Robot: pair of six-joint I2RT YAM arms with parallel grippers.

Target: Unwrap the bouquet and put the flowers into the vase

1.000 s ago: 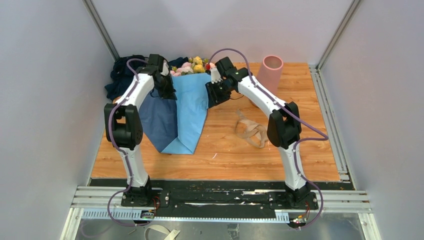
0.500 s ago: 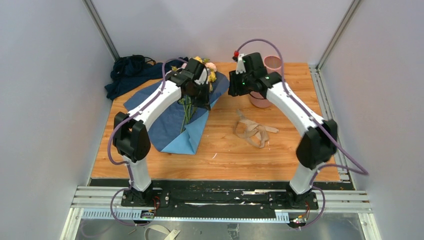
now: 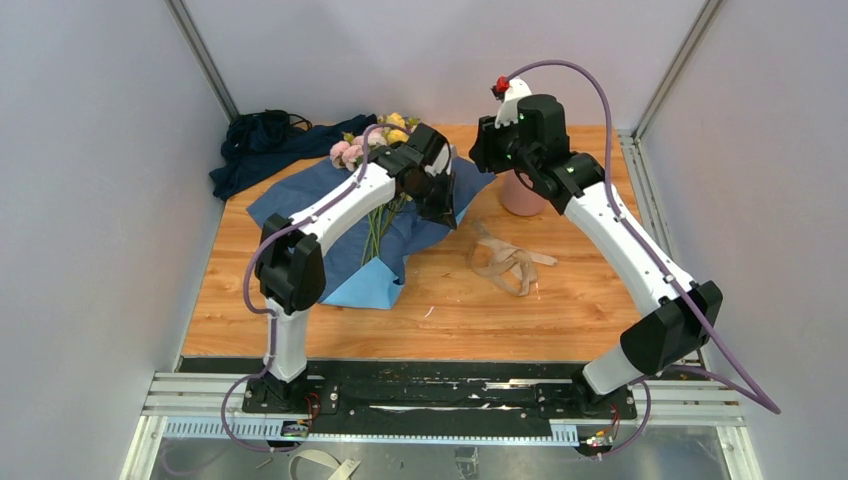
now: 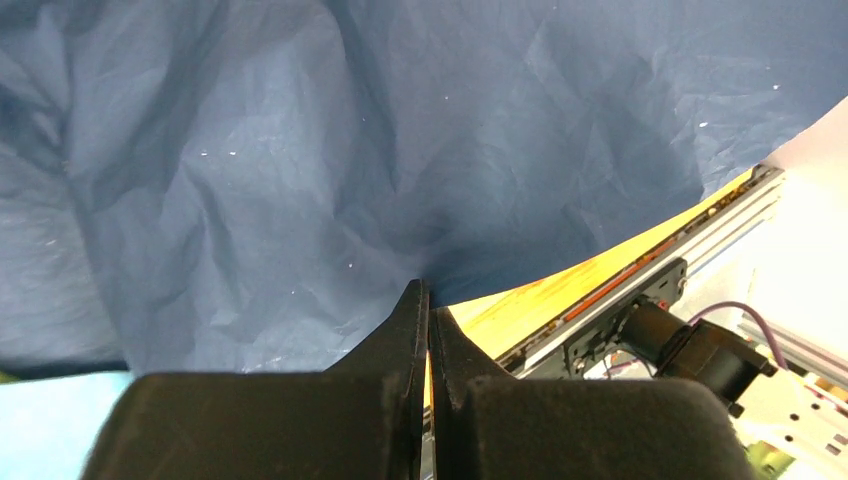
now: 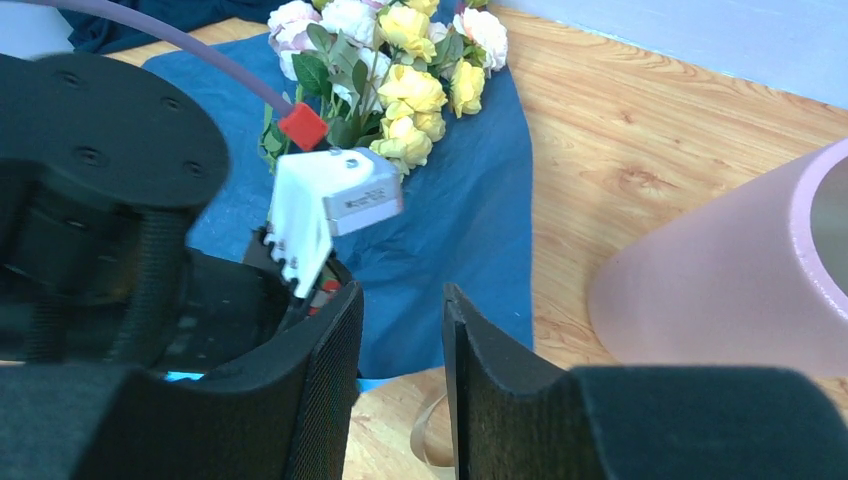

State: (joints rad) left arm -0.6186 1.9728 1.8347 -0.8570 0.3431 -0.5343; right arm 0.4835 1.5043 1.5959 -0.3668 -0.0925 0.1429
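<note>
Wood table [image 3: 600, 300] is partly covered by the spread blue wrap [image 3: 300, 195] with the flowers [image 3: 385, 135] laid on it, wrap pinched by the closed left gripper [image 4: 427, 300], right gripper [image 5: 402, 300] held apart and empty by the vase [image 5: 720, 270].

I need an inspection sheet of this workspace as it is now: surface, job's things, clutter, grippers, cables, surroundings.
Surface: wooden table, no damage seen.
Job's things: wrap opened out; flowers lie on it; vase at far right, no flowers in it; ribbon off, loose on the table.
Clutter: navy cloth heaped in the far left corner.
Grippers: left gripper shut, pinching the wrap; right gripper open, holding nothing, near the vase.
Cables: a purple cable along each arm, no snag seen.
Surroundings: grey walls on three sides; metal rail at the near edge.
</note>
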